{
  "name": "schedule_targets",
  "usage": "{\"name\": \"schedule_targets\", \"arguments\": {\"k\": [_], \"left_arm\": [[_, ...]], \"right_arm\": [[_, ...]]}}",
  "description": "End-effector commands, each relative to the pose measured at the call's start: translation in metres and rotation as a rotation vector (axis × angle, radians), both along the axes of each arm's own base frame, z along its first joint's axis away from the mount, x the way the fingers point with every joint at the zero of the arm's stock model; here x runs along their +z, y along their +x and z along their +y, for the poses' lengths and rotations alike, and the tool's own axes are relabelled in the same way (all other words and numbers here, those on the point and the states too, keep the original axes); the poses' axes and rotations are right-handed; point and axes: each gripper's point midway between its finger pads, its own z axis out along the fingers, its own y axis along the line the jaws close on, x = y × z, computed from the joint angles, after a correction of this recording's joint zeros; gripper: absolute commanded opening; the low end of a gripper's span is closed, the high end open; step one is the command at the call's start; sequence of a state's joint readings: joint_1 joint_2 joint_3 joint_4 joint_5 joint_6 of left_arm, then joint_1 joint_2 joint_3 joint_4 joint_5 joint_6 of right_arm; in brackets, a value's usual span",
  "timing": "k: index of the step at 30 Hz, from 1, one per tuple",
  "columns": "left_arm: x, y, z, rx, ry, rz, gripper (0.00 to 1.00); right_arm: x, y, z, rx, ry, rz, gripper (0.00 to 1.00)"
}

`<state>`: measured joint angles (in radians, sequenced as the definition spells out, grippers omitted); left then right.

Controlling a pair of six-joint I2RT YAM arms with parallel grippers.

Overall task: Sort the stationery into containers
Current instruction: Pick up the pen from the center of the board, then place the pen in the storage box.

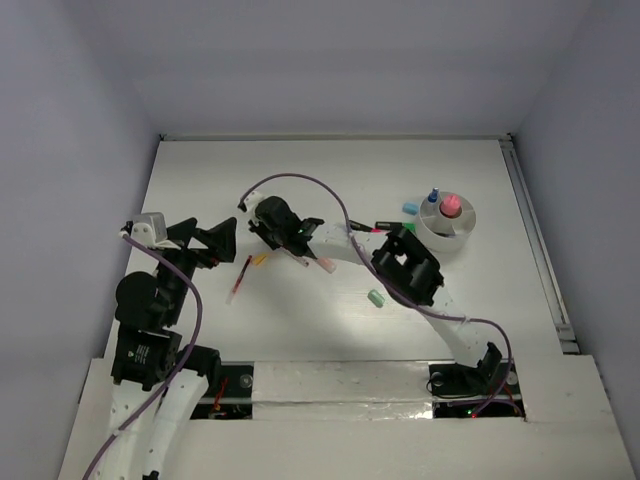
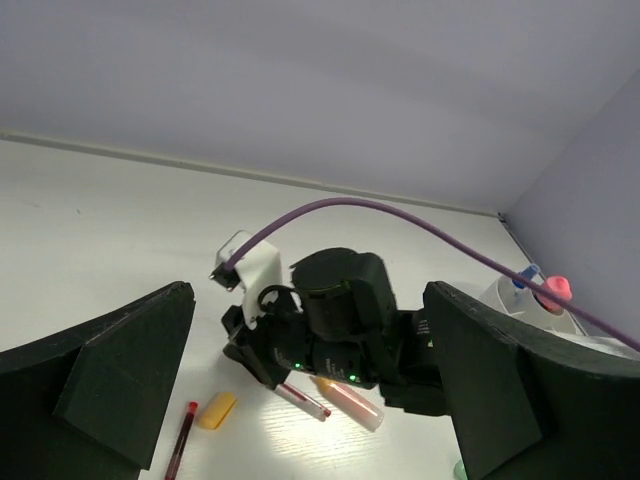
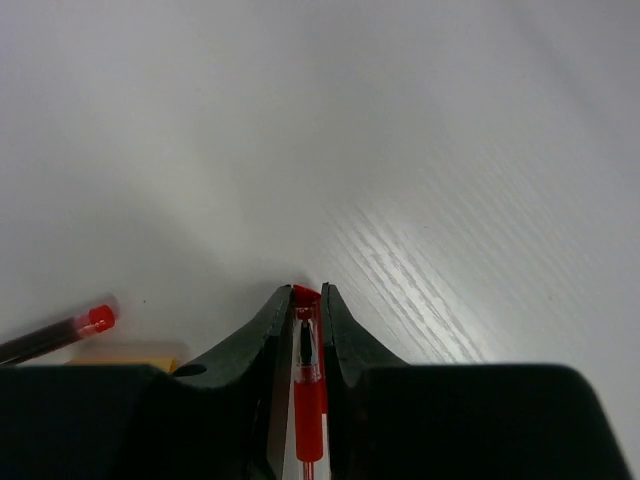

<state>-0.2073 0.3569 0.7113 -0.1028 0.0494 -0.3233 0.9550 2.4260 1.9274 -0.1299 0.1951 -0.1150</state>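
The right arm reaches from its base at the near edge diagonally across the counter to the left-centre, elbow raised and wrist angled down toward the surface. The right end effector is pressed together on a red pen, which lies lengthwise between the two fingertips with its red end just showing at their tips. Whether this pen is clear of the counter cannot be determined. A second red pen lies on the counter just left of the grip, with an orange eraser near it. A pink marker rests on the surface beside the wrist. The left arm is folded close to its base. The left end effector is spread wide, holds nothing, and faces the right wrist. The cup stands at the far right, well apart from both end effectors, with a pink-capped bottle upright inside it. A blue eraser lies just left of the cup. A mint eraser lies in front of the right elbow.
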Motion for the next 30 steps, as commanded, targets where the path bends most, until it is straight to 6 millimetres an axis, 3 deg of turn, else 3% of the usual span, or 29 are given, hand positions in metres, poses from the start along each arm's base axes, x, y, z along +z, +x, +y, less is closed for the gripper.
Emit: {"name": "schedule_targets", "arguments": {"k": [1,2,4,5,6,8,9,11,12,13,14,15,16,17,18,19,20,24,27,30], "left_arm": [[0.01,0.001,-0.001,-0.008,-0.001,-0.034,0.99],[0.01,0.001,-0.001,-0.008,0.001,-0.035,0.99],[0.011,-0.001,0.0,-0.006,0.003,-0.038,0.99],[0.011,-0.001,-0.001,-0.009,0.003,-0.04,0.99],[0.013,-0.002,0.0,-0.007,0.003,-0.046,0.99],[0.013,-0.003,-0.001,-0.011,0.004,-0.051,0.99],[0.015,-0.004,-0.001,-0.014,0.002,-0.057,0.99],[0.015,-0.005,-0.002,-0.021,0.002,-0.062,0.99],[0.016,-0.006,-0.003,-0.025,0.002,-0.065,0.99],[0.017,-0.007,-0.003,-0.027,0.0,-0.068,0.99],[0.017,-0.007,-0.004,-0.031,0.002,-0.068,0.99],[0.016,-0.007,-0.004,-0.034,0.001,-0.068,0.99],[0.017,-0.008,-0.005,-0.037,0.003,-0.071,0.99],[0.017,-0.008,-0.005,-0.038,0.004,-0.072,0.99],[0.016,-0.008,-0.006,-0.046,0.005,-0.069,0.99],[0.016,-0.007,-0.007,-0.049,0.005,-0.069,0.99],[0.016,-0.008,-0.007,-0.052,0.005,-0.072,0.99],[0.016,-0.007,-0.008,-0.052,0.007,-0.069,0.99],[0.017,-0.008,-0.008,-0.054,0.007,-0.074,0.99],[0.018,-0.009,-0.007,-0.052,0.004,-0.081,0.99]], "right_arm": [[0.119,0.026,0.007,-0.04,0.276,-0.194,0.0],[0.143,0.026,-0.005,-0.063,0.343,-0.192,0.0],[0.186,0.023,-0.011,-0.068,0.481,-0.239,0.0],[0.225,0.021,-0.028,-0.089,0.56,-0.274,0.0],[0.216,0.019,-0.043,-0.121,0.571,-0.259,0.0],[0.269,0.012,-0.074,-0.194,0.688,-0.365,0.0],[0.249,0.011,-0.095,-0.244,0.659,-0.372,0.0],[0.269,0.014,-0.139,-0.395,0.714,-0.47,0.0],[0.293,0.01,-0.167,-0.455,0.763,-0.518,0.0],[0.279,0.012,-0.202,-0.558,0.754,-0.546,0.0],[0.282,0.009,-0.222,-0.607,0.758,-0.573,0.0],[0.3,0.0,-0.25,-0.666,0.805,-0.612,0.0],[0.285,-0.004,-0.284,-0.776,0.77,-0.65,0.0],[0.283,-0.004,-0.313,-0.854,0.762,-0.678,0.0],[0.283,-0.008,-0.336,-0.914,0.769,-0.698,0.0],[0.296,-0.02,-0.367,-0.999,0.819,-0.738,0.0],[0.279,-0.025,-0.394,-1.066,0.781,-0.753,0.0],[0.274,-0.045,-0.464,-1.253,0.726,-0.842,0.0],[0.265,-0.045,-0.499,-1.351,0.648,-0.876,0.0],[0.252,-0.038,-0.516,-1.406,0.597,-0.883,0.0]]}}
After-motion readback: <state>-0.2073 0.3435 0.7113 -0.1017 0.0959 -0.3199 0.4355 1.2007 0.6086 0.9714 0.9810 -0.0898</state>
